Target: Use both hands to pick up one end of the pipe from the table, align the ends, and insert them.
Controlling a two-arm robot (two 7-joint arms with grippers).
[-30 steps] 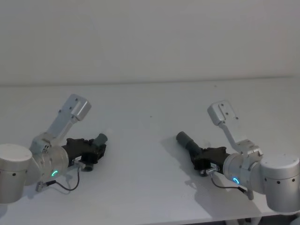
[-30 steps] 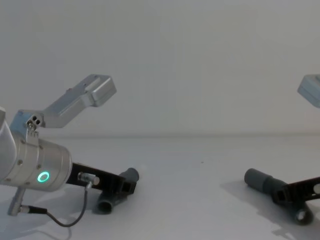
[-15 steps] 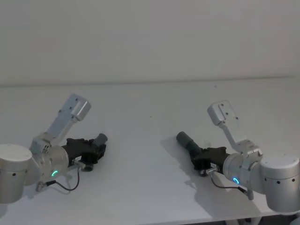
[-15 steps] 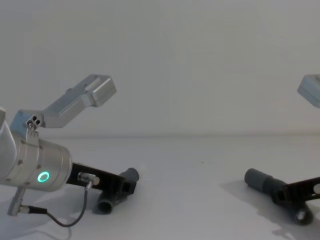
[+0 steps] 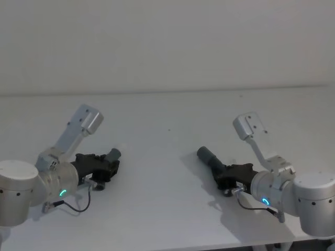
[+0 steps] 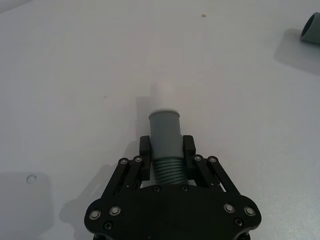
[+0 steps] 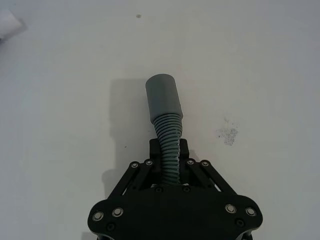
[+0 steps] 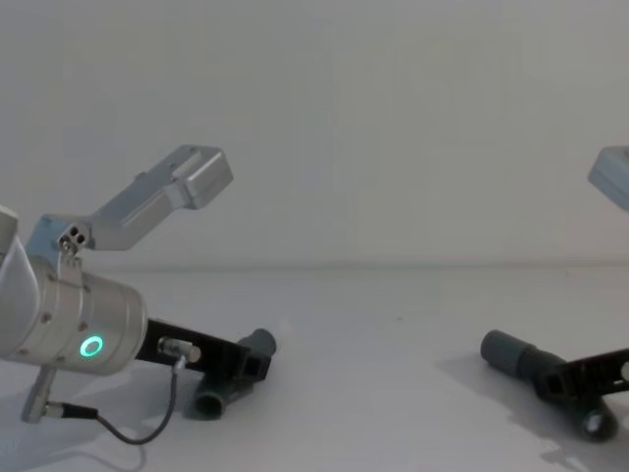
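Almost nothing had changed over the last second: my left gripper (image 5: pixel 104 167) had crept a touch toward the middle, and my right gripper (image 5: pixel 227 177) had held where it was. Both pieces were in hand, but by my judgement the bringing-together had hardly begun.

Closest to me, my left gripper was closed down onto the ribbed part of the left hose piece (image 6: pixel 165 135), a finger on each side, just behind its smooth cuff. In the chest view that piece's ribbed rear end hung low at the table (image 5: pixel 167 209), and I could not tell whether it touched. My right gripper was clamped likewise on the ribs of the right hose piece (image 7: pixel 166 135), farther back from its cuff, so more hose stuck out ahead of the fingers.

Beyond the fingers, the left piece's narrow cuff carried its white tip (image 6: pixel 164 92) forward, and the right piece ended in the wider grey socket (image 7: pixel 161 97). Farther out, the two ends were well apart across bare table. Both slanted away from me and inward rather than facing each other, so I judged that lifting and turning them into line remained before any insertion.
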